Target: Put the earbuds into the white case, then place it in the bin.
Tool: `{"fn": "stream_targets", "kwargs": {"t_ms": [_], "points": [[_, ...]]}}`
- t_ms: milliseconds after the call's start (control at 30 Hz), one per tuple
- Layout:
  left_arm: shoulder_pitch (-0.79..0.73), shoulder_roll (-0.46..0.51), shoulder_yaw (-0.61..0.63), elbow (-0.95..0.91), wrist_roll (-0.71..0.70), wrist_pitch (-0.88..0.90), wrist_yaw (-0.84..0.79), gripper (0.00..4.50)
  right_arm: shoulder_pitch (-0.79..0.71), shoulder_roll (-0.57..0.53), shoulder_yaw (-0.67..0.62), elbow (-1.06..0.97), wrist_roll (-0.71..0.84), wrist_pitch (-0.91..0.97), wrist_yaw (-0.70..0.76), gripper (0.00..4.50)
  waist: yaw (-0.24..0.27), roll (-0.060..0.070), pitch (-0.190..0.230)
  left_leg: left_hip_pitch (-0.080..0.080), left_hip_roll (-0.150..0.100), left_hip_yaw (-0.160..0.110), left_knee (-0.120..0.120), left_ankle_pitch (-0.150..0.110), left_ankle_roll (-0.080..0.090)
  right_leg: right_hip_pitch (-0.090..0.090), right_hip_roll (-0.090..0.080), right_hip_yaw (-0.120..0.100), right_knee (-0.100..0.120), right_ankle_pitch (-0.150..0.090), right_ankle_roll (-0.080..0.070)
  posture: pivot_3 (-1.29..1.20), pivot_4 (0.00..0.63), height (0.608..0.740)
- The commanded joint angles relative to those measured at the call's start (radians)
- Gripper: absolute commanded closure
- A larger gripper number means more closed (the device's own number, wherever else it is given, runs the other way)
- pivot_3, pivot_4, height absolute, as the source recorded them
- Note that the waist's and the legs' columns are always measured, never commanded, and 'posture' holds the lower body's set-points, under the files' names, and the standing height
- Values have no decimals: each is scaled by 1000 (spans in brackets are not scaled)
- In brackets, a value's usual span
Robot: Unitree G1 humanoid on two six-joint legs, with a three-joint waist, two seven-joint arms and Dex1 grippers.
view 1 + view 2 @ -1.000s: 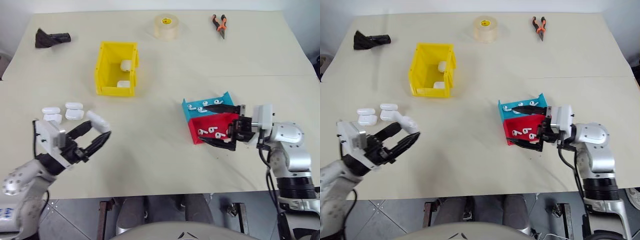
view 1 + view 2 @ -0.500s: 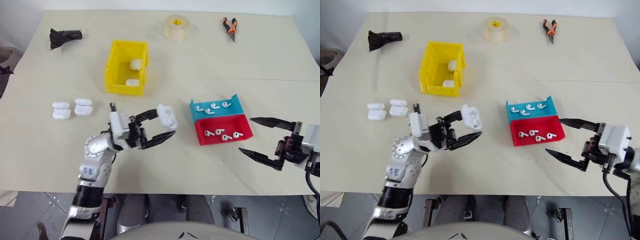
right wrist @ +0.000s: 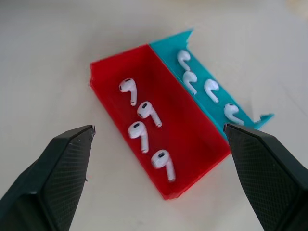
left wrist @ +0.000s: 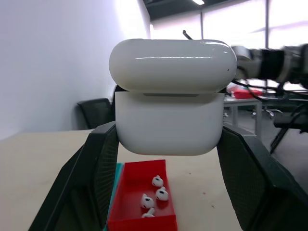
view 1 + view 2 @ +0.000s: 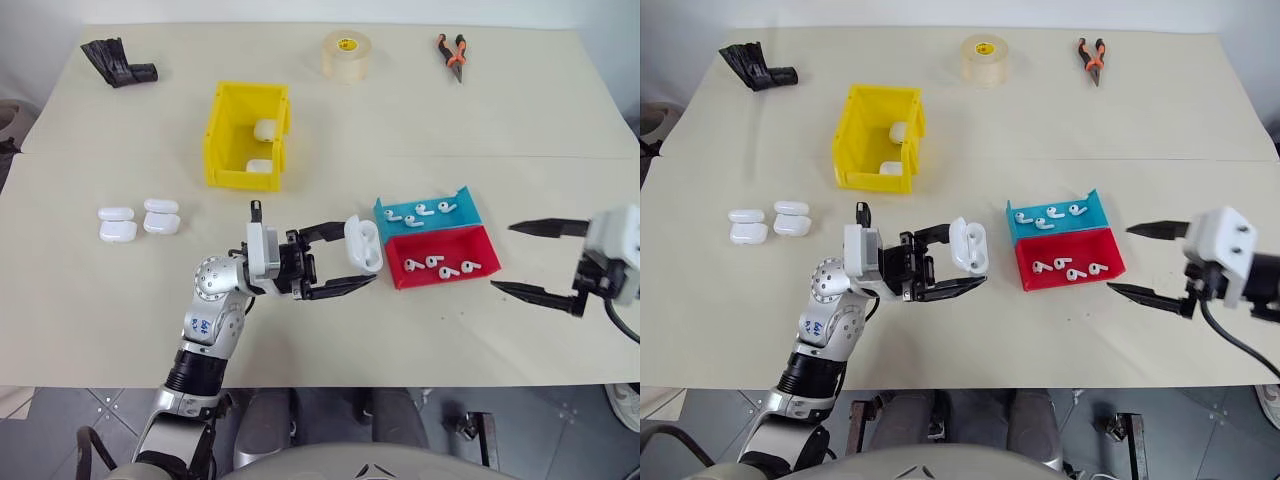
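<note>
My left gripper is shut on the white case, holding it above the table just left of the trays. The case sits between the black fingers with a seam showing under its lid. Several earbuds lie in the red tray, and more earbuds lie in the blue tray. My right gripper is open to the right of the trays, pointing at them with nothing between its fingers. The yellow bin stands farther back with two white cases inside.
Two spare white cases lie at the left of the table. A tape roll, orange-handled pliers and a black object lie along the far edge.
My left gripper has carried the case from the left side rightward to beside the trays. My right gripper has drawn back to the right, off the trays. The view has shifted too.
</note>
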Motion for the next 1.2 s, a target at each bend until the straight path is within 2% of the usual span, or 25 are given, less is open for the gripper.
{"fn": "stream_targets", "kwargs": {"t_ms": [33, 133, 267, 467, 667, 767, 933, 1200], "points": [[2, -3, -11, -27, -14, -22, -23, 1773, -128, -62, 167, 27, -107, 84, 14, 0, 6, 0, 0, -1, 0, -1, 0, 0, 0, 0, 0, 0, -1, 0, 0, 0, 150, 740], [1, -12, -17, -19, -11, -27, -28, 1773, -269, -76, 337, 55, -224, 128, 50, 0, 5, 0, 0, -3, -1, -3, 1, 0, 1, 0, -1, -3, -2, 0, 0, 0, 150, 740], [-1, -22, -26, -15, 1, -34, -22, 1773, -384, -65, 467, 113, -341, 94, 92, 0, 3, 0, 0, -4, -1, -3, 1, -1, 1, 0, -1, -5, -3, 0, 0, 0, 150, 740], [10, -33, -39, -36, 2, -33, -6, 1773, -477, -37, 548, 224, -440, -13, 125, 0, 1, 0, 0, -4, -1, -2, 1, -1, 1, 0, -1, -5, -3, 0, 0, 0, 150, 740], [17, -32, -50, -50, 3, -27, 9, 1773, -491, -20, 559, 252, -470, -37, 145, 0, 2, 0, 0, -4, -1, -2, 1, 0, 1, 0, -1, -5, -3, 0, 1, 0, 150, 740], [15, -32, -53, -47, 2, -24, 10, 1773, -485, -13, 560, 257, -483, -64, 149, 606, 2, 0, 0, -4, -1, -2, 1, 0, 1, 0, -1, -5, -3, 0, 1, 0, 150, 740], [10, -31, -57, -46, -4, -16, 9, 1773, -485, -8, 559, 267, -500, -103, 158, 2253, 1, 0, 0, -4, -1, -2, 1, 0, 1, 0, -1, -5, -3, 0, 1, 0, 150, 740], [5, -28, -56, -48, -8, -5, 9, 1773, -483, 11, 561, 283, -532, -156, 149, 2253, 1, 0, 0, -4, -1, -2, 1, 0, 1, 0, -1, -5, -3, 0, 1, 0, 150, 740]]}}
